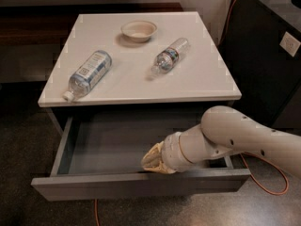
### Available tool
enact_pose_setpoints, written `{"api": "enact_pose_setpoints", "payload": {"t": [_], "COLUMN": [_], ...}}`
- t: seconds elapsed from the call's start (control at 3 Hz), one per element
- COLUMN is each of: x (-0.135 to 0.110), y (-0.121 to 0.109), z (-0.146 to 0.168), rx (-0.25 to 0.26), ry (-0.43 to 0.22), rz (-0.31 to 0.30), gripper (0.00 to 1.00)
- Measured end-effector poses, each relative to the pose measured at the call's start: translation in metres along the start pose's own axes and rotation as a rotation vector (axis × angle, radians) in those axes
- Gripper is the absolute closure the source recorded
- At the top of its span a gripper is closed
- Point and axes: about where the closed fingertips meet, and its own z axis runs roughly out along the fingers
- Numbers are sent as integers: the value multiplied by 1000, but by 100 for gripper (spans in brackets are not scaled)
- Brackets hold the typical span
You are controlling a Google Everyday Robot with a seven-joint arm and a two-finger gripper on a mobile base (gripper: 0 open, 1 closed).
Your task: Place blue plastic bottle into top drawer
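The blue plastic bottle (pixel 88 74) lies on its side at the left of the white tabletop (pixel 207 79), white cap toward the front left corner. The top drawer (pixel 136 185) stands pulled out below the tabletop, its grey interior bare. My gripper (pixel 149 160) is at the end of the white arm reaching in from the right. It sits low inside the drawer, just behind the front panel, right of centre. It is far from the bottle and holds nothing that shows.
A smaller slim bottle (pixel 170 56) with a dark label lies right of centre on the tabletop. A small beige bowl (pixel 138 30) stands at the back. A black cabinet (pixel 268 51) is at the right, with an orange cable (pixel 268 173) on the floor.
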Motion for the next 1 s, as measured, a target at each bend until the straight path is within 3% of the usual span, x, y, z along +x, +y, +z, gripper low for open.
{"api": "enact_pose_setpoints", "payload": {"t": [0.67,1.0], "x": [-7,-8], "y": [27,27], "z": [8,7], "rx": [-59,-59], "ry": [-2,-2], "rz": [5,5], "gripper": [100,100]}}
